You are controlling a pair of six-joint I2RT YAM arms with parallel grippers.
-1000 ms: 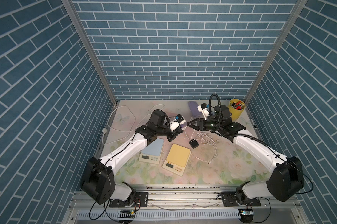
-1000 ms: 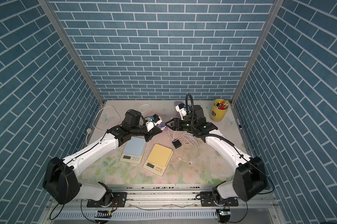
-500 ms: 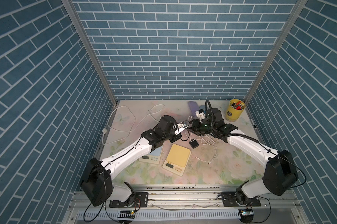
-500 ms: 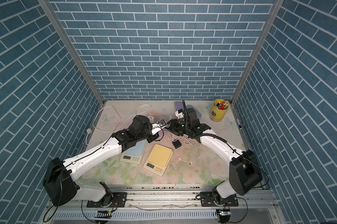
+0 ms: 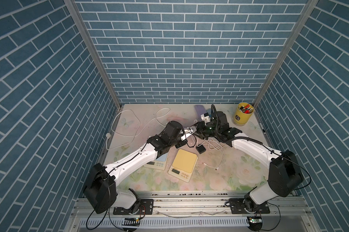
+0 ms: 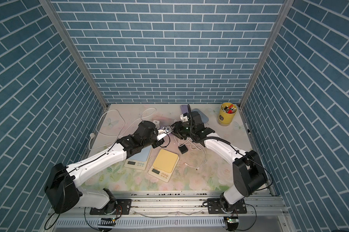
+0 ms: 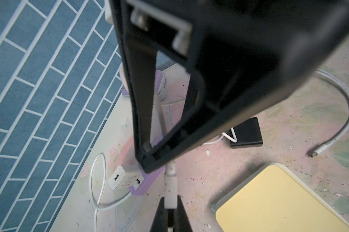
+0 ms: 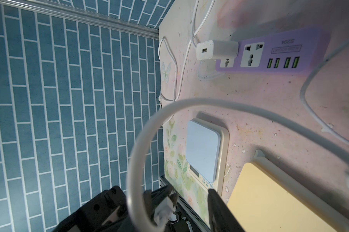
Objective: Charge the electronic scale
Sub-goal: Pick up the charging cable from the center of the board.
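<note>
Left wrist view: left pincer (image 7: 170, 210) clenched on smooth white cable plug (image 7: 170, 190); right pincer (image 8: 190, 192) gapes.

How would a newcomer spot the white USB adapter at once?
On the flowered table, find the purple power strip. The white USB adapter is plugged into its end socket: the only white block on the strip, its single port empty, unlike the black box lying loose among the cables.

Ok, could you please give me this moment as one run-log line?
left gripper: shut on cable | right gripper: open, by cable | charger: in strip | yellow scale: untouched
</note>
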